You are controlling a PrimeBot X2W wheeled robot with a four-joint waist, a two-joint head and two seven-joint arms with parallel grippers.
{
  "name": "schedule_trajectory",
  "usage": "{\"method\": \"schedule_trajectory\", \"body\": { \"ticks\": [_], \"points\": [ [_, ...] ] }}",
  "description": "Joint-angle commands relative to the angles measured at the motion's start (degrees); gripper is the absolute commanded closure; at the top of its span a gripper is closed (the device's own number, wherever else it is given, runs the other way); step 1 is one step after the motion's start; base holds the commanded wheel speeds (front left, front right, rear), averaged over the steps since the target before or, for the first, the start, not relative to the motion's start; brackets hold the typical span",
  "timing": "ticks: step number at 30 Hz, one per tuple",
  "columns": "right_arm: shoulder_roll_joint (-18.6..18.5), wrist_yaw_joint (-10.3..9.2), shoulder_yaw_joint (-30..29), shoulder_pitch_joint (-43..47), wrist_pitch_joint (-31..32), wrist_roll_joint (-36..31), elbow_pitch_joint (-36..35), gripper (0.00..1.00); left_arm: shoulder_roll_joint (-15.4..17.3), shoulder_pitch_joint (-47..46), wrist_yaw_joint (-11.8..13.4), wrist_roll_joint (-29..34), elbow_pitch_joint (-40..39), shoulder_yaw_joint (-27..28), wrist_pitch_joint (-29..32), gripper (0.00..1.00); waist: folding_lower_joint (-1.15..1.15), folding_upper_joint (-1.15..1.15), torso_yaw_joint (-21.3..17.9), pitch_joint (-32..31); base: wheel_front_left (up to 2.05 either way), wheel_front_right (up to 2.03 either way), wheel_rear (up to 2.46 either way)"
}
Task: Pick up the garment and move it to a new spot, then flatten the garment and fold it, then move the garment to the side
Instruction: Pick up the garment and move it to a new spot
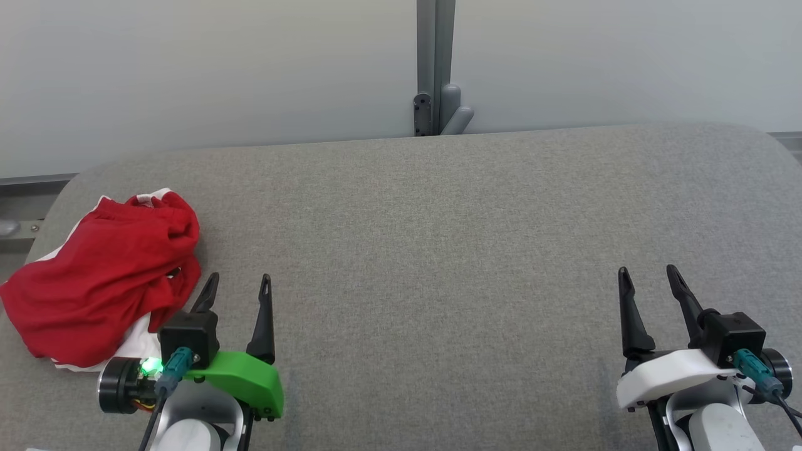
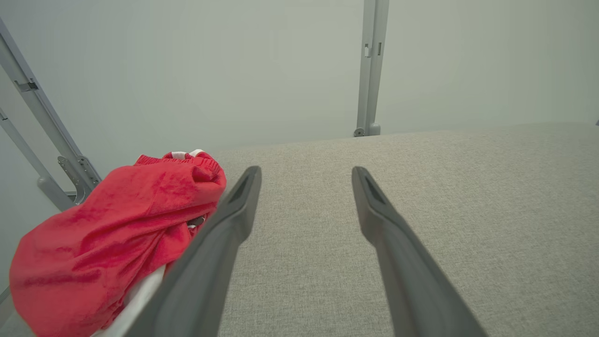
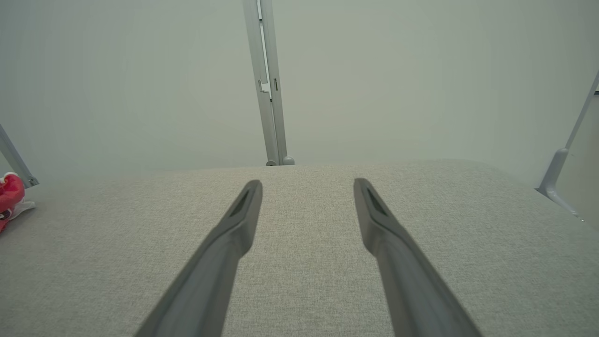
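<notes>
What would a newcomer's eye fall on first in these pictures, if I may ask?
The red garment, crumpled with white showing at its edges, lies at the left end of the grey table. Just right of it is the open left hand, with a bright green cover behind its fingers. The right hand, open too, is over bare table at the lower right.
</notes>
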Motion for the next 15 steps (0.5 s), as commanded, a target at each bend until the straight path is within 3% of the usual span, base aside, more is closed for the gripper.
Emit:
{"method": "schedule_trajectory", "body": {
  "ticks": [1, 15],
  "points": [
    [0.0, 0.00, -0.1, 0.6, -0.3, -0.1, 0.1, 0.00, 0.2, 0.7, 0.2, -0.1, 0.1, 0.0, -0.1, 0.00, 0.00, 0.00, 0.0, 0.0, 0.00, 0.00, 0.00],
    [0.0, 0.00, 0.2, -0.1, -0.3, -0.1, -0.2, 0.00, 0.9, -0.5, 1.3, -1.1, -0.3, 0.6, -0.3, 0.00, 0.00, 0.00, 2.4, 0.5, 0.00, 0.00, 0.00]
  ]
}}
